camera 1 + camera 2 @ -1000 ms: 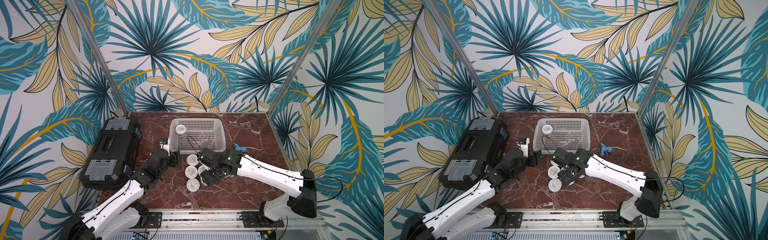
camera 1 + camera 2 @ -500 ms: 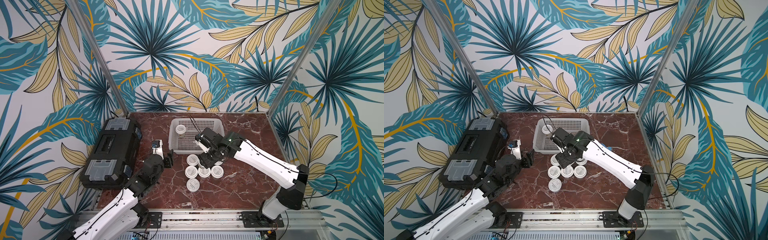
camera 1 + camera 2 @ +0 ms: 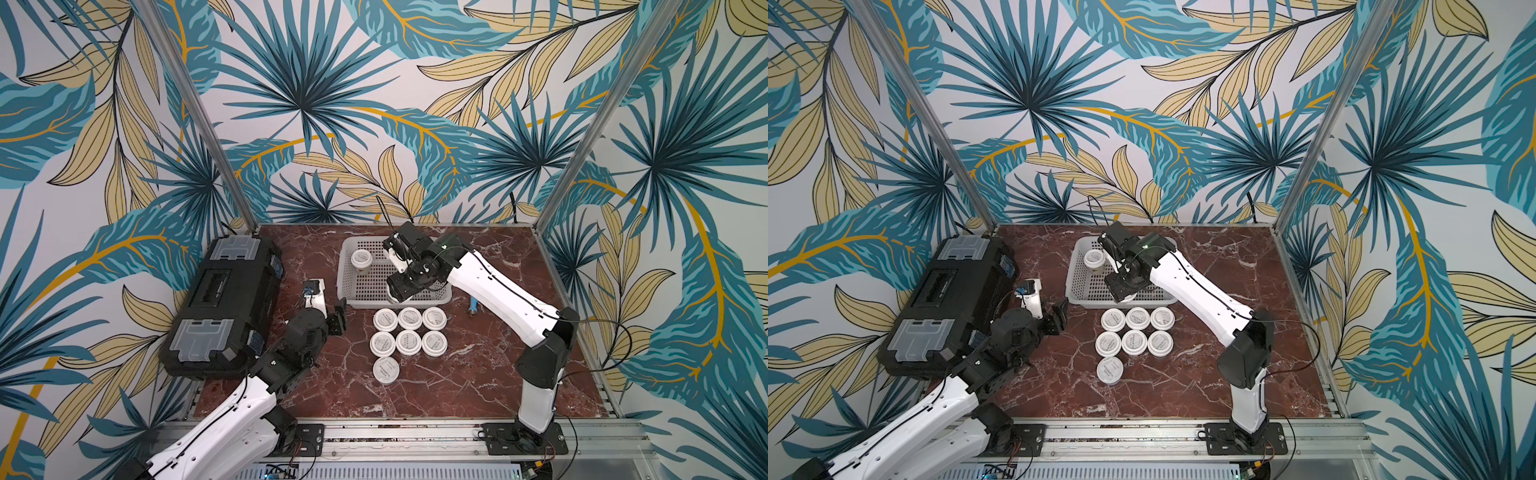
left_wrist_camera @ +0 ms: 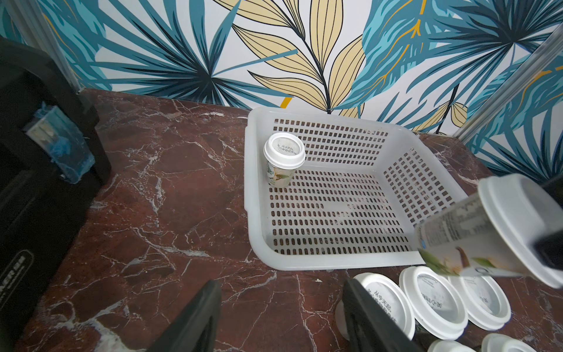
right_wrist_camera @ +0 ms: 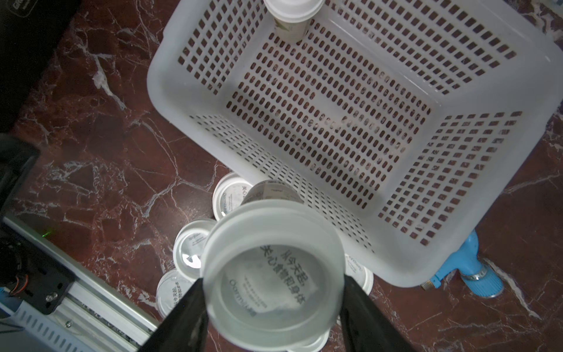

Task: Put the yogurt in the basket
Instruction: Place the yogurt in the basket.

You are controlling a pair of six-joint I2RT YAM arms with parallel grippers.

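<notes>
Several yogurt jars [image 3: 408,341] with white lids stand grouped on the marble in front of the white basket [image 3: 344,286]. One yogurt [image 3: 361,258] stands upright in the basket's far left corner. My right gripper [image 5: 272,282] is shut on another yogurt [image 5: 274,240], gripped at the lid and held tilted in the air over the basket's near rim [image 5: 350,243]; it also shows as the tilted yogurt [image 4: 487,234] in the left wrist view. My left gripper [image 4: 281,292] is open and empty, high over the marble left of the group.
A black toolbox [image 3: 224,303] fills the table's left side, close to my left arm. A small blue object [image 5: 475,268] lies against the basket's right near corner. The metal rail [image 3: 399,432] runs along the table's front edge, and patterned walls close off the other sides.
My right gripper has risen from the group with a yogurt and carried it back over the basket's near rim. The left gripper has hardly moved.
</notes>
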